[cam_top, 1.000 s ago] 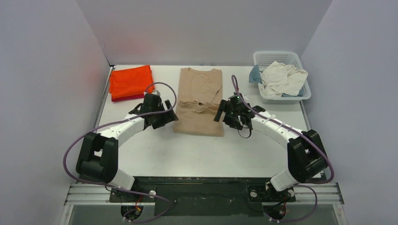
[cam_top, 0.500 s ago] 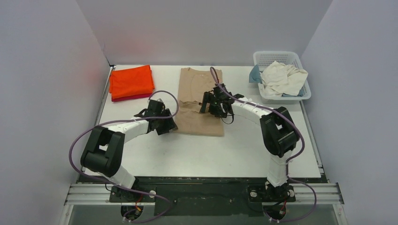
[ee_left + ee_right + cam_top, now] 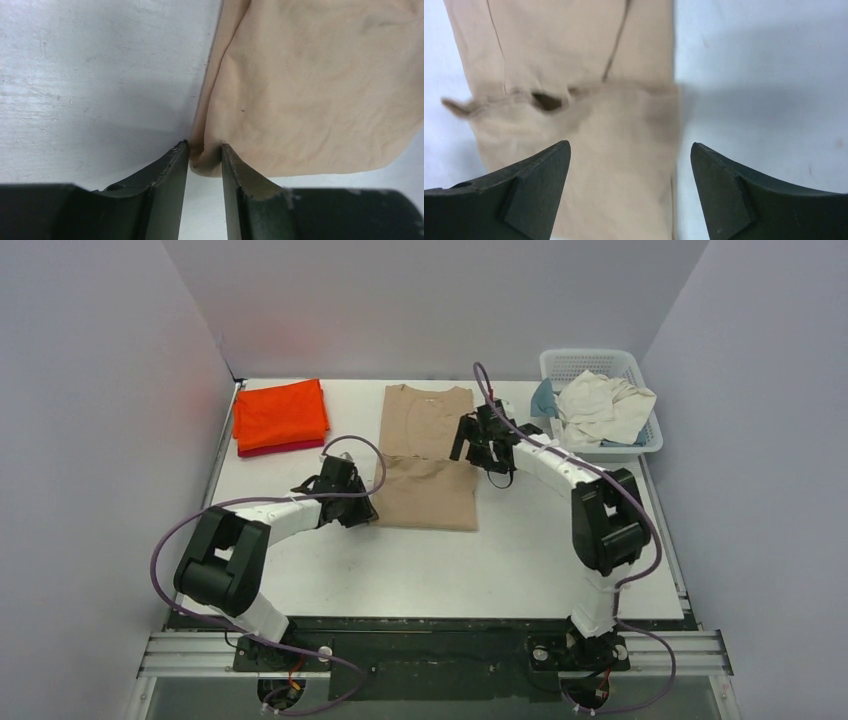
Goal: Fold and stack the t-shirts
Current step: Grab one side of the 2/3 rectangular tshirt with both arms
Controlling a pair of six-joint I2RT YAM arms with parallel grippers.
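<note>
Top external: basket [image 3: 590, 353] right of tan t-shirt [image 3: 425, 425]; orange t-shirts [image 3: 280, 412] left

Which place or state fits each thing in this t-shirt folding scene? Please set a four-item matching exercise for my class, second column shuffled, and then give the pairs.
Column A
1 tan t-shirt
2 orange t-shirt
3 cream-white t-shirt
4 right gripper

Column B
a in the white basket
b jaws wide open
c on a dark red t-shirt, far left
d lying flat, centre of the top view

Pairs: 1-d, 2-c, 3-a, 4-b
</note>
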